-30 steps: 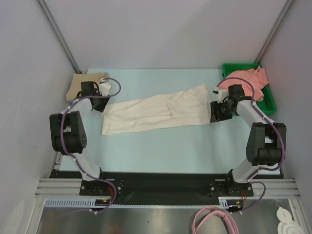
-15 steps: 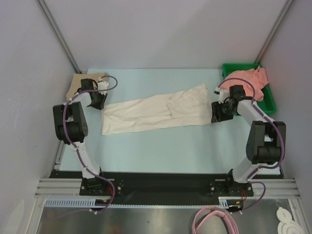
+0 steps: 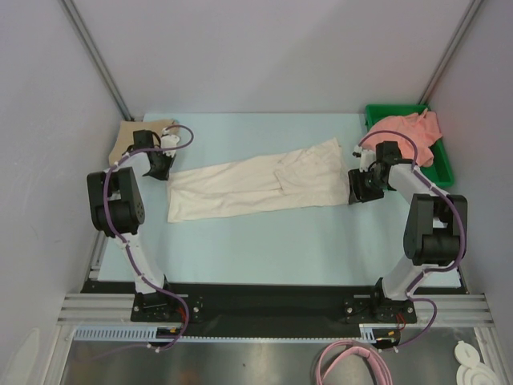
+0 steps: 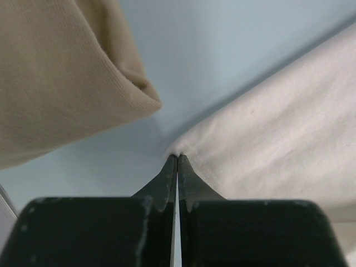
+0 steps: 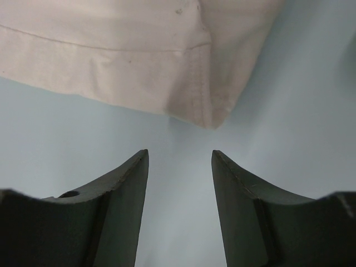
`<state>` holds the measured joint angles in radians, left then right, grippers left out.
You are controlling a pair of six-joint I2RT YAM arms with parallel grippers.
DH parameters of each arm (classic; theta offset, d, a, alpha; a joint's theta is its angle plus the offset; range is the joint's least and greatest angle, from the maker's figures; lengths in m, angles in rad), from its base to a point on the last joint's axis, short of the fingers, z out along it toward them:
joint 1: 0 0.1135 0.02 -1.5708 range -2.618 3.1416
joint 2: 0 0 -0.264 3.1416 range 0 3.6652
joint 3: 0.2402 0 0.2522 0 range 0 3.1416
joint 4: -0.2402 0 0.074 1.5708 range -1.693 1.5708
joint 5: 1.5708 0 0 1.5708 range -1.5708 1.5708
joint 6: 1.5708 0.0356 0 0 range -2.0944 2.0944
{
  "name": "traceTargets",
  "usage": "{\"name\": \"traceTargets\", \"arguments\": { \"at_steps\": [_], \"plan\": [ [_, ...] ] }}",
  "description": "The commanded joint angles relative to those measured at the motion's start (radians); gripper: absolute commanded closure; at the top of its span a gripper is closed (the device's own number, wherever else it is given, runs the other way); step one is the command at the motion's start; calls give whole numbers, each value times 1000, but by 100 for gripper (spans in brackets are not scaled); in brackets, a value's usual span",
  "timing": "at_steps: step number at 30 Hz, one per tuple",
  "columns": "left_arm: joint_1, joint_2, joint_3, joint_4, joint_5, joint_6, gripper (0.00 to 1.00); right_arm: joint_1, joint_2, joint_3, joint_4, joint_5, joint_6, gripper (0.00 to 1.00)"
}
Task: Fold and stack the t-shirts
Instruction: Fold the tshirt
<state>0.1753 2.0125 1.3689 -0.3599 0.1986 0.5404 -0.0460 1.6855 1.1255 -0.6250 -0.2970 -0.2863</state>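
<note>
Left gripper is pressed together, pinching the cream shirt's corner — the tan shirt lies just ahead to its left, apart. Right gripper stands spread over the table, the cream shirt's other end just ahead, untouched — the pink shirt sits in the tray, behind to its right.

Bright, even, diffuse light with faint soft shadows; the left pincer looks slightly blurred near the lens.
</note>
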Motion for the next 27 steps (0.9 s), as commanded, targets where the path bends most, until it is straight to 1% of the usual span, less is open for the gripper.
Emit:
{"name": "traceTargets", "arguments": {
  "at_steps": [1, 4, 6, 8, 9, 11, 15, 19, 27],
  "plan": [
    [12, -14, -17, 9, 30, 9, 99, -5, 20, 23, 11, 25, 19, 46],
    [12, -24, -28, 13, 30, 13, 100, -5, 54, 46, 15, 19, 21, 46],
    [12, -31, -33, 15, 30, 13, 100, -5, 74, 62, 13, 15, 26, 48],
    [12, -31, -36, 13, 30, 13, 100, -5, 98, 82, 19, 22, 27, 53],
    [12, -35, -36, 13, 27, 15, 100, -5, 106, 86, 27, 25, 26, 58],
    [12, -35, -40, 10, 25, 16, 100, -5, 128, 100, 31, 29, 21, 64],
    [13, -49, -59, 10, 15, 15, 100, -5, 161, 118, 45, 42, 0, 100],
    [20, -86, -105, 16, -1, 12, 100, -5, 206, 180, 51, 76, -19, 100],
    [29, -236, -249, 30, -31, 23, 99, -5, 383, 407, 27, 127, -25, 100]
  ]
}}
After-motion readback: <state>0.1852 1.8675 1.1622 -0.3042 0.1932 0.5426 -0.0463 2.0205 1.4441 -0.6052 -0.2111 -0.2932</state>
